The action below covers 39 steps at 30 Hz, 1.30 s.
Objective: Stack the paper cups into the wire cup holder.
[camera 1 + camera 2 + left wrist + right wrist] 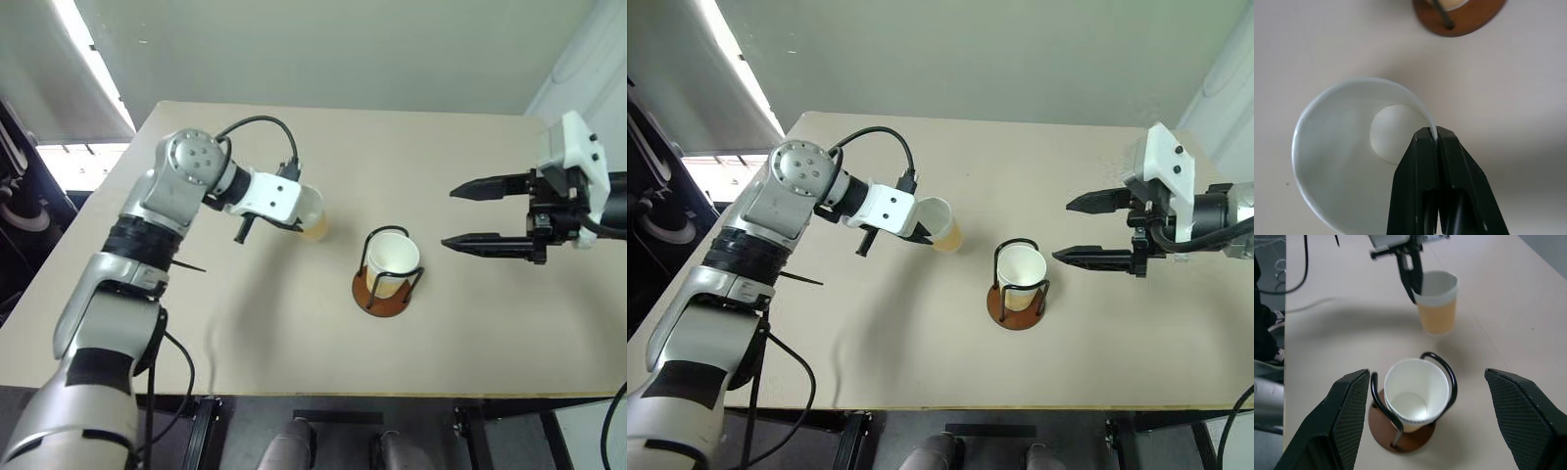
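The left claw [1413,281] is clamped on the rim of a tapered tan-yellow paper cup [1437,303], its mouth tipped toward the claw, its base plainly visible in the head views. The black-wire cup holder on a reddish-brown disc [388,291] stands upright on the beige bench [294,333] with a white-rimmed cup [394,258] inside. The right claw [470,215] gapes wide, empty, beside it.

Four cameras, one beige tabletop [294,352].
Our head pair looks steeply down over it; our left wrist camera hangs close above a white-rimmed paper cup [1347,156], our right one faces the black wire holder [1442,374].
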Motion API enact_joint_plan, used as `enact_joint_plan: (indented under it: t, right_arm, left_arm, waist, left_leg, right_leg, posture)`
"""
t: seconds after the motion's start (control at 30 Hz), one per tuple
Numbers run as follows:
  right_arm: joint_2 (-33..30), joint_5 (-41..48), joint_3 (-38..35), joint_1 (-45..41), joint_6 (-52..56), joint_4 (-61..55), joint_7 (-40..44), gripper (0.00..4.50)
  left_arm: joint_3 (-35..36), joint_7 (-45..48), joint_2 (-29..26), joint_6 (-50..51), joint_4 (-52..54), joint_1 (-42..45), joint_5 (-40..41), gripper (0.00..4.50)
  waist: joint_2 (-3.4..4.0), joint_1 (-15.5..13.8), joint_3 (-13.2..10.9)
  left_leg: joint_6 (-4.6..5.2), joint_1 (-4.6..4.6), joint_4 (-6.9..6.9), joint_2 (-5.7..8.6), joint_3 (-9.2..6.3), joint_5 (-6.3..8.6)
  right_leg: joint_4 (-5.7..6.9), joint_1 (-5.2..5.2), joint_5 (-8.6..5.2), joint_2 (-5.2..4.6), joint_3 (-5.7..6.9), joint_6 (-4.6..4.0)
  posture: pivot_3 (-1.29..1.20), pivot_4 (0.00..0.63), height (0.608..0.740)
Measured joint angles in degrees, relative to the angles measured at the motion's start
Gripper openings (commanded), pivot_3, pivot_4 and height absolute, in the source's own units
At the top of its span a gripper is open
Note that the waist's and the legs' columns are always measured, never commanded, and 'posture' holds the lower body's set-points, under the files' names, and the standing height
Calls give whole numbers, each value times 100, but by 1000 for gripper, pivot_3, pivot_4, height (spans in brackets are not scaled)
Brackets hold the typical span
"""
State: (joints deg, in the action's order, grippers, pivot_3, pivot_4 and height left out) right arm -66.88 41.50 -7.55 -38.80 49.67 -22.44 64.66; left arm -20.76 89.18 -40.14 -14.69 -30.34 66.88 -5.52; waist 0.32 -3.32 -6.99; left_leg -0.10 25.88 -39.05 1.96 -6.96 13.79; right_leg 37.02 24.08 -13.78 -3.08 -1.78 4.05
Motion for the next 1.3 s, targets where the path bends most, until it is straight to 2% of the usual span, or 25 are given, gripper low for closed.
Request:
enact_joint_plan:
  t: [0.2, 0.5, 0.77, 1.07, 1.3]
  right_arm:
    - [-513, -391, 23, 347, -414, 263, 538, 3838]
    - [-743, -814, 87, 829, -870, 401, 838, 3838]
    - [-834, -614, -119, 976, -599, 78, 839, 3838]
    - [-846, -291, -436, 1075, -211, -198, 731, 3838]
    - [-983, 172, -893, 891, 214, -421, 555, 3838]
  left_arm:
    - [15, 133, -230, 610, 696, 11, 702, 11]
    - [-477, 147, -243, 1182, 1038, 468, 1556, 11]
    - [-1142, 149, -131, 1206, 1108, 1009, 2024, 11]
    - [-1419, 150, -12, 1034, 877, 1564, 2410, 11]
    - [-1647, 150, 144, 1003, 860, 1684, 2656, 11]
  waist:
    - [0, 2, 1]
    - [0, 1, 1]
    - [1, 3, 1]
    - [1, 1, 1]
    - [1, -6, 0]
  left_leg:
    - [1, 0, -2, 0, 1, 0]
    - [3, -1, -7, -1, 4, 0]
    - [3, 0, -5, -3, 4, 1]
    - [5, 1, -6, -2, 4, 1]
    - [5, 2, -7, -2, 5, 1]
  right_leg:
    - [2, -3, 1, -1, 1, 2]
    - [5, -6, 3, -2, 1, 5]
    - [3, -7, 3, -2, 1, 5]
    - [0, -8, 4, -2, 1, 7]
    - [-1, -9, 4, -3, 1, 8]
  posture:
    - [0, 150, 740]
    - [0, 150, 740]
    - [0, 150, 740]
    - [0, 150, 740]
    - [0, 150, 740]
